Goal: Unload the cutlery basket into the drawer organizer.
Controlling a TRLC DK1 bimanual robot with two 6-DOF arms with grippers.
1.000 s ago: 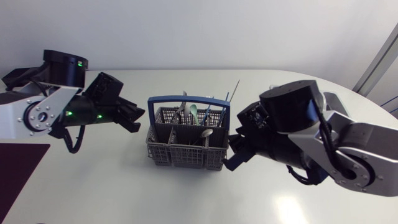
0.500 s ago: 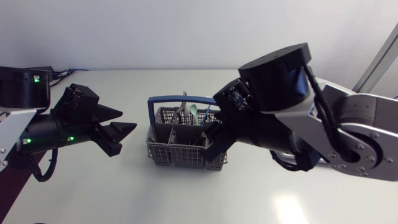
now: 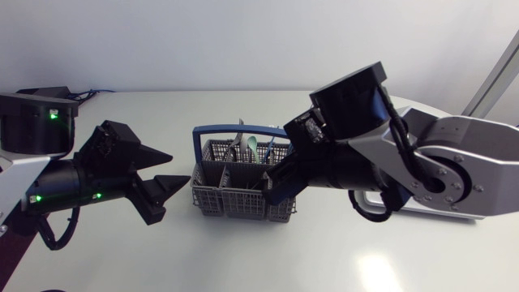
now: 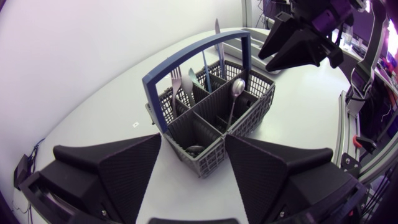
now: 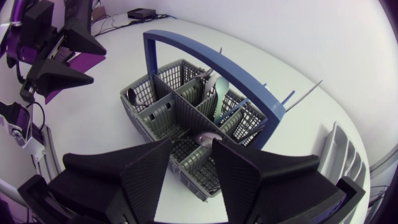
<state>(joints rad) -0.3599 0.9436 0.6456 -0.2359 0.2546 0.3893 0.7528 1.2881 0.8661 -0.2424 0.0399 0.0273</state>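
Note:
A grey cutlery basket (image 3: 242,188) with a blue handle (image 3: 235,131) stands mid-table, holding a fork (image 4: 176,78), a spoon (image 4: 237,87), a knife (image 4: 217,31) and a pale green utensil (image 5: 219,93). My left gripper (image 3: 169,173) is open, just left of the basket and pointing at it; in the left wrist view the basket (image 4: 211,109) sits ahead of the left gripper (image 4: 193,158). My right gripper (image 3: 278,180) hovers over the basket's right end, open, with a spoon bowl (image 5: 208,135) just beyond the tips of the right gripper (image 5: 191,158).
A dark purple mat (image 3: 23,212) lies at the table's left edge. A white slotted tray (image 5: 341,158), apparently the organizer, sits right of the basket, mostly hidden behind my right arm (image 3: 422,174) in the head view.
My left gripper pulled back from the basket, dropped lower and opened wider. My right arm swung left, bringing its gripper from beside the basket's right end to above it.

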